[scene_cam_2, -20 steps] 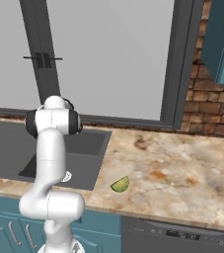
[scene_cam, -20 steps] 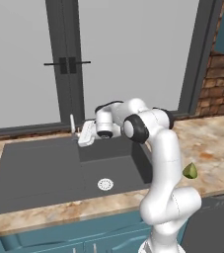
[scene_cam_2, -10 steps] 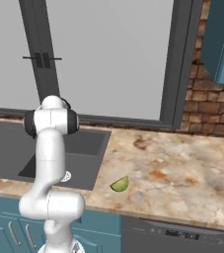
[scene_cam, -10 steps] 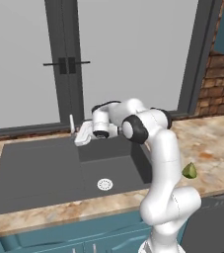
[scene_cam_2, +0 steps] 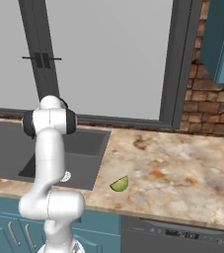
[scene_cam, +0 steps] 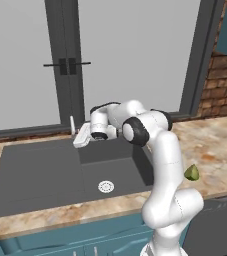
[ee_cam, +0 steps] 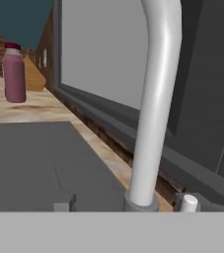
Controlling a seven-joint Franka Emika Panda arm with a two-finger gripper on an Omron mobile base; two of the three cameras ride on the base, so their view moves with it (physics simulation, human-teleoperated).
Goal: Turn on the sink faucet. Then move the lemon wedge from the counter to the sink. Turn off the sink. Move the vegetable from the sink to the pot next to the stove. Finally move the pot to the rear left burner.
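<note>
Sink faucet [ee_cam: 153, 99] rises close-up at center of the hand view; left base view shows the gripper [scene_cam: 82, 136] beside it, finger spread indiscernible. Lemon wedge [scene_cam_2: 119, 185] lies lower center in the right base view.

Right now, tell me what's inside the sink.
Only a round silver drain shows on the sink floor; no water visible. The arm covers the basin's right edge.

Silver sink faucet [ee_cam: 153, 104] stands upright behind the dark sink [scene_cam: 45, 172]; lemon wedge [scene_cam_2: 119, 184] on counter [scene_cam_2: 182, 183].
</note>
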